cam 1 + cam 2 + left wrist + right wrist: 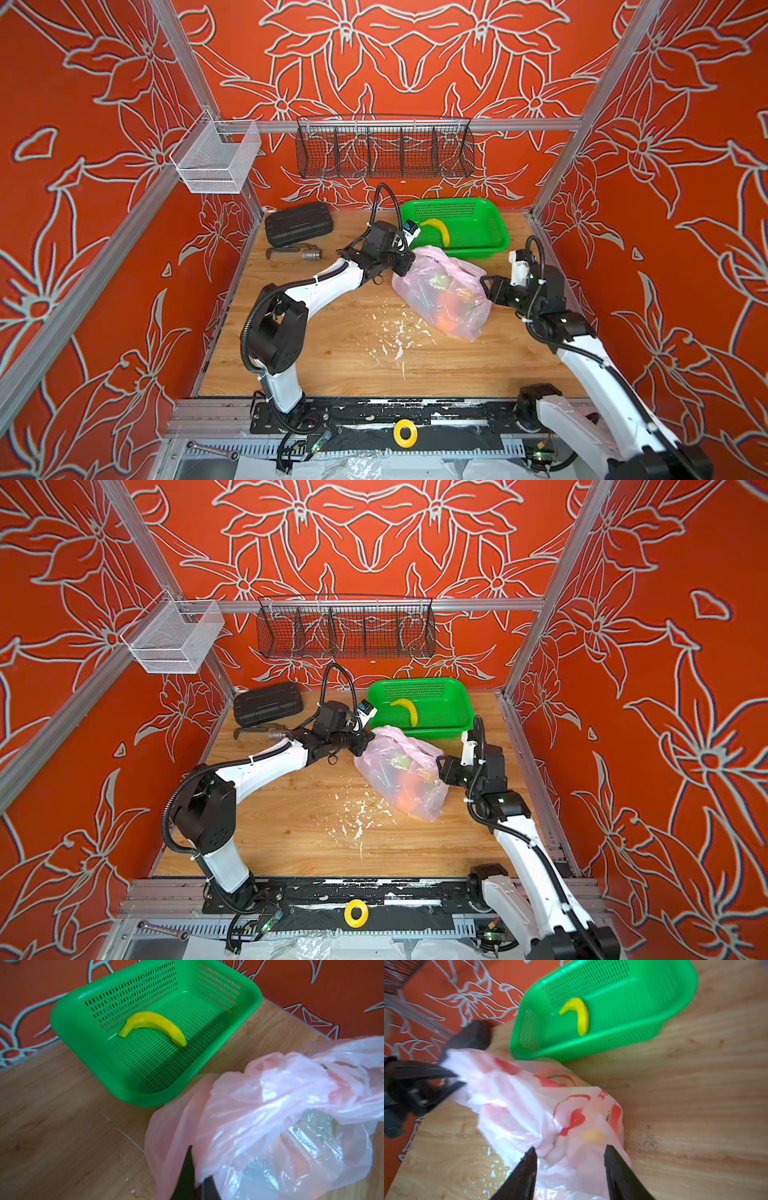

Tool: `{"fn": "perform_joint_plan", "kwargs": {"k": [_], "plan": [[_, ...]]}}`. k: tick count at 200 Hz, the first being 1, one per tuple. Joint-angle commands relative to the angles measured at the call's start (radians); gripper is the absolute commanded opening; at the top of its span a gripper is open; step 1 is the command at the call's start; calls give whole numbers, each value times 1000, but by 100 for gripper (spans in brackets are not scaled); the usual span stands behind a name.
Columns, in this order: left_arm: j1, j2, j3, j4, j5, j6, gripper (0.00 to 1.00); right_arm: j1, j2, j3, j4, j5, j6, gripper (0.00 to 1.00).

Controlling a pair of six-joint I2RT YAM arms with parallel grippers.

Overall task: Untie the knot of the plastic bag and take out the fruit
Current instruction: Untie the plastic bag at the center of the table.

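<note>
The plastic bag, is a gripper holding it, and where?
The left gripper is shut on a fold of the plastic bag at its edge facing that arm. The right gripper is open, gripping nothing.

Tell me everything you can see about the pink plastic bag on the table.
The plastic bag is thin, crinkly, translucent pale pink film with red prints. It lies slumped on the wooden table, just in front of the green basket. Orange and yellow-green fruit shows dimly through it. The left gripper is shut on a bunch of film at one end; the right gripper stands open at the other side, its jaws either side of the film.
</note>
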Motion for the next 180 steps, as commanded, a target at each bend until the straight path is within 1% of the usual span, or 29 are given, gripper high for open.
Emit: {"fn": "perform_joint_plan", "kwargs": {"k": [1,24,43,53,77,93,101,120,144,180], "plan": [[4,-36,32,-37,33,-35,0,82,-34,26,21,27,-178,56],[3,-31,49,-62,43,-36,0,195,-2,81,-47,101,-285,56],[4,-29,58,-70,55,-40,0,259,58,112,-75,120,-327,56],[3,-28,59,-72,58,-41,0,289,96,126,-84,130,-347,58],[3,-26,60,-75,57,-43,0,322,175,133,-61,197,-381,68],[4,-24,67,-90,57,-41,0,327,227,132,-44,238,-401,69],[3,-24,70,-96,56,-40,0,326,252,137,-43,262,-400,65],[3,-23,72,-104,53,-40,0,327,289,147,-42,342,-369,48],[4,-23,71,-106,51,-43,0,327,299,134,-17,423,-343,30],[3,-27,67,-107,50,-44,0,327,293,112,26,444,-317,13]]}}
